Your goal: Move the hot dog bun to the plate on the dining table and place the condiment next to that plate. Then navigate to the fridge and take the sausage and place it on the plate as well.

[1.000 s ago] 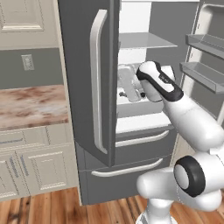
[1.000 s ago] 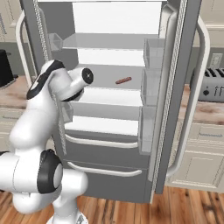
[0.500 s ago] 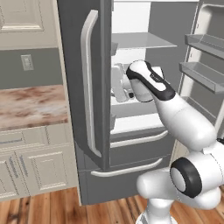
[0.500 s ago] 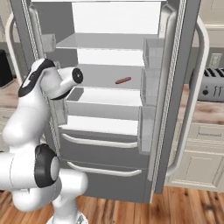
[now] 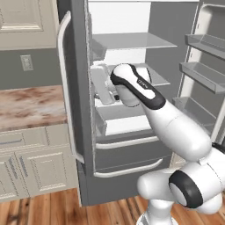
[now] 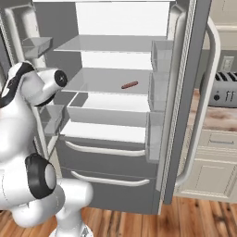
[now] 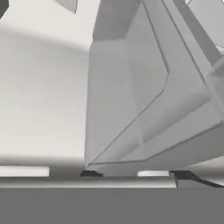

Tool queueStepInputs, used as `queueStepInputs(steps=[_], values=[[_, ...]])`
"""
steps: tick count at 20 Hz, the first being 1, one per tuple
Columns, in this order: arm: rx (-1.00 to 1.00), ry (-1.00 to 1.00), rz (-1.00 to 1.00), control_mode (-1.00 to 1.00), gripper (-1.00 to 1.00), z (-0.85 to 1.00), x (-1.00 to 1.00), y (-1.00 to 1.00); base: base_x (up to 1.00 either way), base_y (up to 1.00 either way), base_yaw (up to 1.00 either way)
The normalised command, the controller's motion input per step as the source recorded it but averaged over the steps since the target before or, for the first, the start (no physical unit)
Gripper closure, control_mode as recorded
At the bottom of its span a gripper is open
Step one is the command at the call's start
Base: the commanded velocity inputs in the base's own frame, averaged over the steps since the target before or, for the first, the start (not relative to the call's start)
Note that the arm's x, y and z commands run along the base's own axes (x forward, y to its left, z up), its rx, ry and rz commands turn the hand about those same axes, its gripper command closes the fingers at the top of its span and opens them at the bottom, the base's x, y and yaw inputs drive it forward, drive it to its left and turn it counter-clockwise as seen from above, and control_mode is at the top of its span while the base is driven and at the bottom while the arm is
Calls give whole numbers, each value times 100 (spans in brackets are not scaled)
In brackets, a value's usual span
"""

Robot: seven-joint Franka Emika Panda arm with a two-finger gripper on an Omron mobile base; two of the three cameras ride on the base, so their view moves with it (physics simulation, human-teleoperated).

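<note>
The fridge (image 6: 185,106) stands with both doors swung out. The sausage (image 6: 129,84), a thin reddish-brown cylinder, lies on the middle shelf toward the right. My gripper (image 5: 101,85) is at that shelf's height, far to the left, close against the inner side of the left door (image 5: 77,110). In the hand view a pale door bin (image 7: 131,87) looms close ahead, and the gripper (image 7: 137,174) shows two dark tips apart with nothing between them. The bun, plate, condiment and dining table are out of view.
The right door (image 5: 206,74) carries several bins. A marbled counter (image 5: 26,105) with cream cabinets sits left of the fridge. A toaster (image 6: 224,90) stands on the counter at the right. Two drawers (image 6: 106,152) close off the fridge's lower part.
The left fridge door has swung further out, and my hand has moved left along with it, away from the sausage. The sausage has not moved.
</note>
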Motion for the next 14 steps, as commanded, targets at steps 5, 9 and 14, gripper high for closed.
queueStepInputs(steps=[5,9,14], values=[[0,0,0,-100,-100,-6,0,90,0,0,0],[-14,7,2,-100,-100,-21,-1,43,0,0,0],[-7,-10,-4,-100,-100,-13,-42,-28,0,0,0]])
